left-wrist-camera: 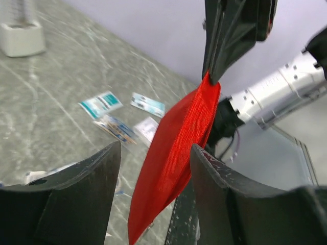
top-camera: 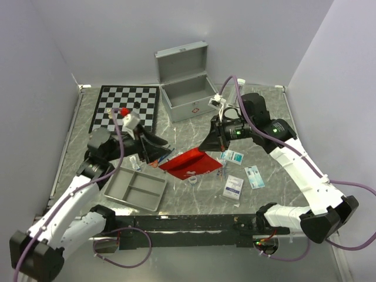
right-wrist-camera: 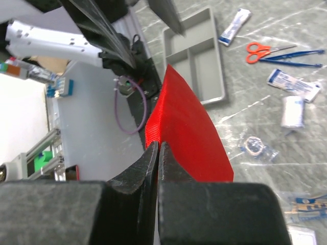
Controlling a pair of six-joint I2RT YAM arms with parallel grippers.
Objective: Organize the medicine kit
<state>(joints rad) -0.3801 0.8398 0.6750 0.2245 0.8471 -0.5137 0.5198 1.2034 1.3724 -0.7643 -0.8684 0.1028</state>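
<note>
- Evidently the right end effector (right-wrist-camera: 158,149) is pressed together on the upper edge of a flat red fabric pouch (right-wrist-camera: 190,133), which hangs above the grey marbled counter (top-camera: 188,132).
- Left end effector (left-wrist-camera: 156,153) is spread, one black finger on either side of the pouch's lower half. Whether a pad touches the fabric cannot be told.
- The pouch's long axis slants from the right end effector down toward the left one.
- A boxy silver aluminium medicine kit (top-camera: 187,97) stands at the far side of the counter, beyond both end effectors and well apart from the pouch. Its hinged lid (top-camera: 182,59) is raised at the back and its cavity faces up.
- Its long axis runs roughly left to right, slightly skewed, and its latch front faces the arms.
- The right arm is somewhat nearer. The coming move probably turns on carrying the pouch away from the bases, over that front wall, turned lengthwise along the case.
</note>
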